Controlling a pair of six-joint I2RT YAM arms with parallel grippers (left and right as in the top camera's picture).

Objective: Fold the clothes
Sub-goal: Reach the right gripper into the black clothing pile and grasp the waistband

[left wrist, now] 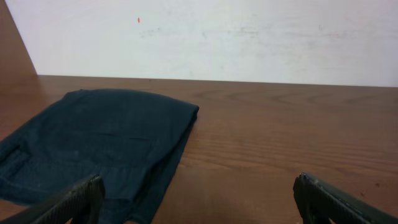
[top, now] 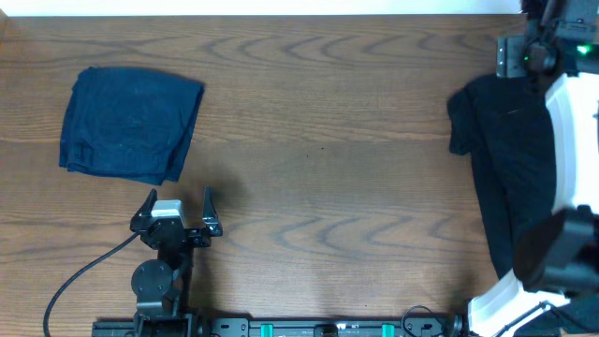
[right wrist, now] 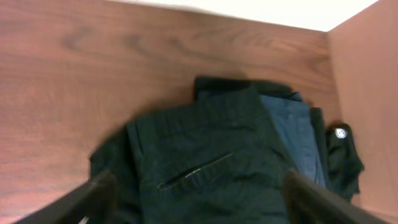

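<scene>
The left claw (top: 179, 208) stands spread wide, nothing between its two black fingers (left wrist: 78, 200), low over the brown wood-grain worktop (top: 328, 140). Just ahead of it, toward the far edge, the navy blue fabric garment (top: 131, 124) lies flat at the worktop's left side, folded into a rough rectangle. In the left wrist view its near edge comes close to the left finger, but whether they touch cannot be told. A black cable (top: 82, 273) curves from the left claw toward the near edge. The right claw (right wrist: 202, 208) is also spread wide, its fingers (right wrist: 93, 196) set to either side above a heap of dark clothes (top: 501, 159) at the worktop's right end, pinching none of it. On top of the heap lies a rumpled black fabric garment (right wrist: 205, 149) with a slit pocket (right wrist: 194, 169). A blue fabric garment (right wrist: 292, 127) shows from under its right side, and a small pale round button or tag (right wrist: 339, 132) sits on dark cloth at the far right. In the overhead view the white right arm (top: 571, 140) covers part of the heap, which lies well apart from the navy garment.
</scene>
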